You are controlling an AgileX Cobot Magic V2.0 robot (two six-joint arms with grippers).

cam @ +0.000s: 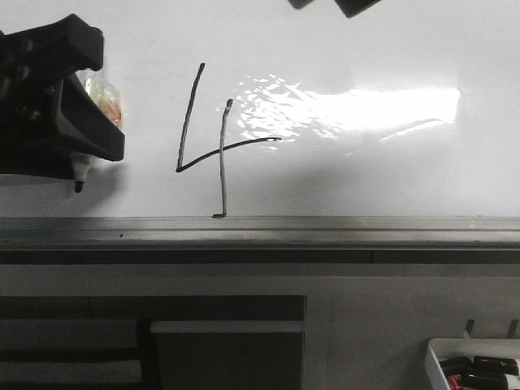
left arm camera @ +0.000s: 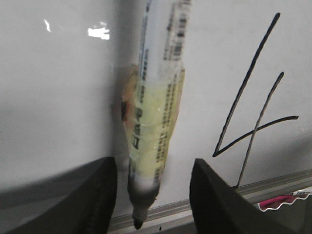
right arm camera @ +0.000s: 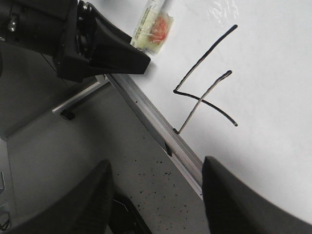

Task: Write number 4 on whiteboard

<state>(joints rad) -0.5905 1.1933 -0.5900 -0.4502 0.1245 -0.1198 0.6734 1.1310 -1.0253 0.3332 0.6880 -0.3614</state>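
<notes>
The number 4 (cam: 221,150) is drawn in thin black strokes on the whiteboard (cam: 366,179), its long vertical ending at the grey frame rail (cam: 325,227). It also shows in the left wrist view (left arm camera: 253,126) and the right wrist view (right arm camera: 202,97). My left gripper (cam: 101,97) is at the board's left, left of the 4. Its jaws stand wide apart around a plastic-wrapped marker (left arm camera: 153,122), with a gap on each side. The marker's black tip (cam: 79,185) points at the rail. My right gripper (right arm camera: 156,195) is open and empty over the speckled grey table beside the rail.
A white tray (cam: 471,366) of markers stands at the front right, below the board. A bright glare patch (cam: 357,110) lies right of the 4. Dark shapes (cam: 357,6) hang at the top edge. A pink item (left arm camera: 280,201) lies past the rail.
</notes>
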